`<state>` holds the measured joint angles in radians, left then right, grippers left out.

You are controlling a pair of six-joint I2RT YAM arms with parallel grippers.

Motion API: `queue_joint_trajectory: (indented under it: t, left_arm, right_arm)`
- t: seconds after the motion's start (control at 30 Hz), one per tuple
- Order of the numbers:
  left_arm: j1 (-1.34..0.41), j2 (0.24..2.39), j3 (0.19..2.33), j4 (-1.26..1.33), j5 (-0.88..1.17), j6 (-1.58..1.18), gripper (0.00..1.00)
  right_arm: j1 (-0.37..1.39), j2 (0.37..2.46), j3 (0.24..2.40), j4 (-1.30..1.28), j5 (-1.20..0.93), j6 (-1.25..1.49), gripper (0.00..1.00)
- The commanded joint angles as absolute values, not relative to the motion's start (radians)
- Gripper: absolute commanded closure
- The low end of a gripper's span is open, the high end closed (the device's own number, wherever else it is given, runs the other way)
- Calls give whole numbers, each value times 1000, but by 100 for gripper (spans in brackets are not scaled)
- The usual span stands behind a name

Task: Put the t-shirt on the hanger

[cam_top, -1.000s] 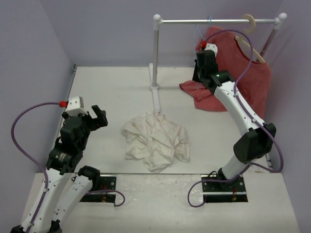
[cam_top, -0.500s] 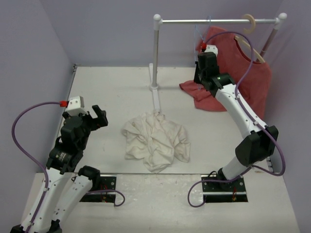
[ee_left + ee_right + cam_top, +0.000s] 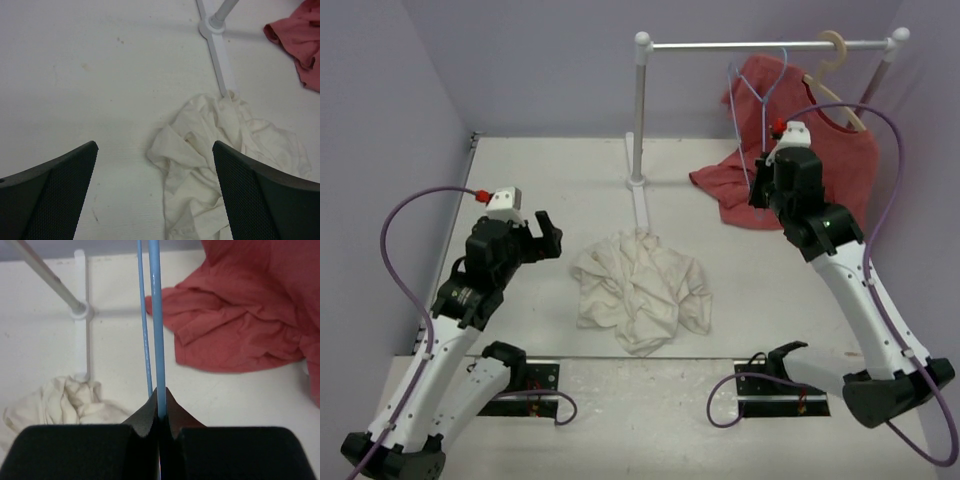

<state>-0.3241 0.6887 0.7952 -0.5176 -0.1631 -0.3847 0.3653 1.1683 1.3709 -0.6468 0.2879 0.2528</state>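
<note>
The cream-white t-shirt lies crumpled on the table by the rack's foot; it also shows in the left wrist view and the right wrist view. My right gripper is shut on the light-blue wire hanger, which it holds upright below the rail; in the right wrist view the blue wire runs up from between my closed jaws. My left gripper is open and empty, above the table left of the t-shirt, with its fingers spread wide.
A white clothes rack stands at the back, its foot reaching the t-shirt. A red t-shirt on a beige hanger hangs at the rail's right end and drapes onto the table.
My right gripper has pulled back toward me and to the right with the blue hanger in it, off the rail. My left arm has shifted a little right toward the t-shirt.
</note>
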Motion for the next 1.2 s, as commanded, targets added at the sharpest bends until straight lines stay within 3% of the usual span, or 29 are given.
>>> queue_joint_trajectory:
  t: [0.0, 0.13, 0.27, 0.3, 0.47, 0.7, 0.8, 0.87, 0.93, 1.0, 1.17]
  left_arm:
    - [-345, 776, 856, -464, -22, -443, 0]
    - [-482, 888, 873, -424, -45, -522, 0]
    - [-811, 1104, 924, -421, -329, -561, 0]
    - [-821, 1115, 926, -422, -336, -563, 0]
    - [-911, 1414, 1041, -435, -383, -535, 17]
    - [-936, 1650, 1167, -509, -423, -523, 43]
    - [-939, 1703, 1172, -482, -394, -515, 74]
    - [-938, 1719, 1173, -482, -397, -517, 84]
    - [-939, 1726, 1171, -489, -421, -517, 86]
    - [-937, 1704, 1173, -547, -516, -540, 100]
    - [-887, 1499, 1072, -590, -573, -589, 100]
  right_arm:
    - [365, 1053, 1223, -717, 184, 298, 100]
    - [365, 913, 1173, -772, 102, 320, 100]
    - [364, 782, 1137, -835, 125, 343, 100]
    - [365, 764, 1137, -838, 133, 344, 100]
    - [365, 681, 1113, -851, 139, 361, 100]
    - [365, 661, 1087, -823, 94, 358, 100]
    - [364, 654, 1083, -816, 91, 351, 100]
    - [364, 654, 1086, -813, 86, 349, 100]
    - [365, 659, 1092, -813, 82, 347, 100]
    - [365, 661, 1098, -815, 72, 344, 100]
    - [365, 652, 1095, -804, 47, 341, 100]
